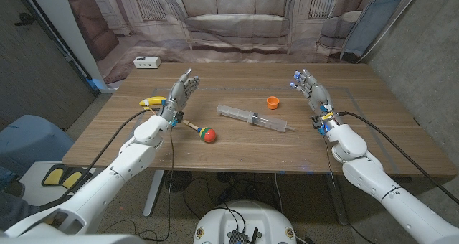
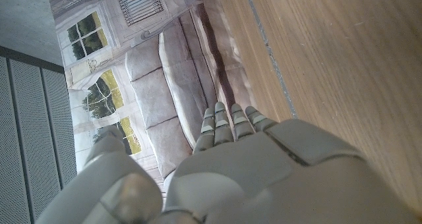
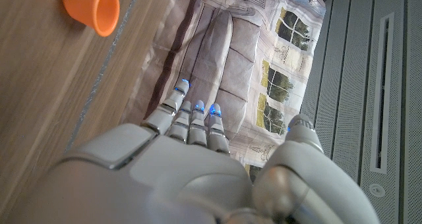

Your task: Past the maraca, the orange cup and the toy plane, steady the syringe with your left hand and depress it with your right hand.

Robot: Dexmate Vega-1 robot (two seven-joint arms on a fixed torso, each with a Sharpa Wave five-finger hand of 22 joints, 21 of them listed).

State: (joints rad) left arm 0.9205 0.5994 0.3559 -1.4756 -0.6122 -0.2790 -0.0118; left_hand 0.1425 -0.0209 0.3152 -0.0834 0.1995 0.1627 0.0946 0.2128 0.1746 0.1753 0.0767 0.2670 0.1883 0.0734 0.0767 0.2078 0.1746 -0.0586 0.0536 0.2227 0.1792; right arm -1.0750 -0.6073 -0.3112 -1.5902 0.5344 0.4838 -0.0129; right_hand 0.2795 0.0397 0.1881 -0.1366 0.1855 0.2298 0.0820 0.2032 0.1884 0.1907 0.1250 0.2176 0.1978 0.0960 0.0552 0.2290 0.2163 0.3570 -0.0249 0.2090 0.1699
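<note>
The syringe point(image 1: 252, 118) lies flat near the middle of the surface point(image 1: 237, 154), its clear barrel pointing toward ten o'clock and its tip toward four o'clock. No hand touches it. The cup point(image 1: 272, 102), small and orange, stands upright just beyond the syringe, at about one o'clock from it. The maraca point(image 1: 201, 131) lies at about eight o'clock from the syringe, its rainbow-coloured ball end nearest the syringe and its wooden handle running back under the left hand. A yellow plane point(image 1: 151, 101) sits at ten o'clock of that hand, partly hidden by it.

The left hand point(image 1: 179, 95) stands on edge at nine o'clock of the syringe, well apart from it, fingers spread and straight, holding nothing. The right hand point(image 1: 310, 92) stands at three o'clock of the cup, also empty, its fingers apart and reaching away from the robot.

A white power strip point(image 1: 145, 62) rests at the far left corner of the surface, and a printed backdrop point(image 1: 237, 18) of a sofa hangs behind.
</note>
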